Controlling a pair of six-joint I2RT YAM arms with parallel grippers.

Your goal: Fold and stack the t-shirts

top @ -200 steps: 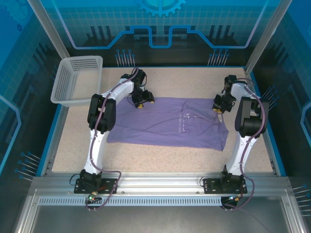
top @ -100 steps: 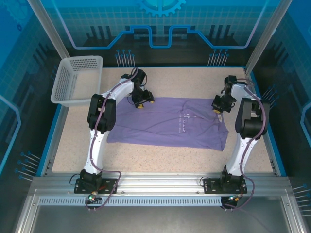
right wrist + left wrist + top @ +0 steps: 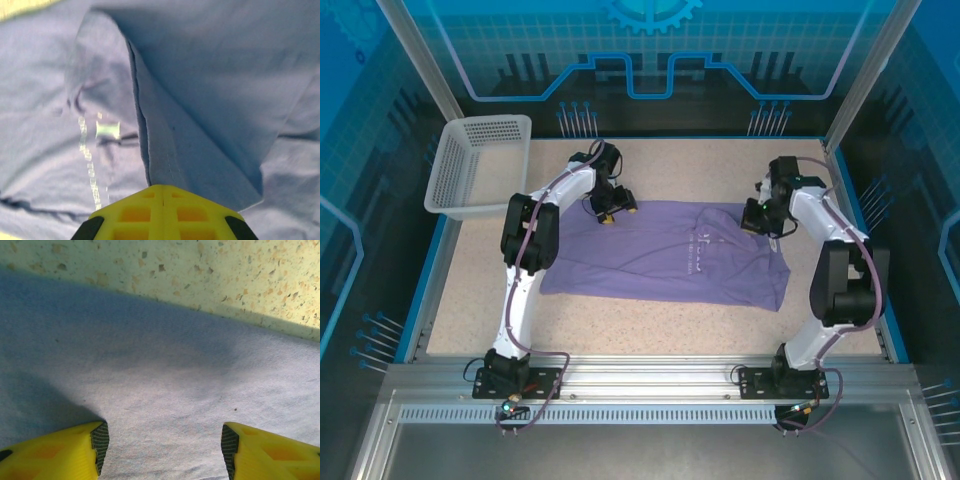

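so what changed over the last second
The right fingers slid left over the t-shirt and closed on a fold of it. The left fingers stayed open over its far left edge; the basket did not move.

left fingers (image 3: 50,455) apart, low; right fingers (image 3: 162,212) pinched together; both arms outstretched

The t-shirt (image 3: 660,262) lies across the middle of the bench (image 3: 650,325), the basket (image 3: 470,170) apart at the far left corner. The left pincer (image 3: 610,212) is on the shirt's far left edge, the right pincer (image 3: 752,219) on its far right.
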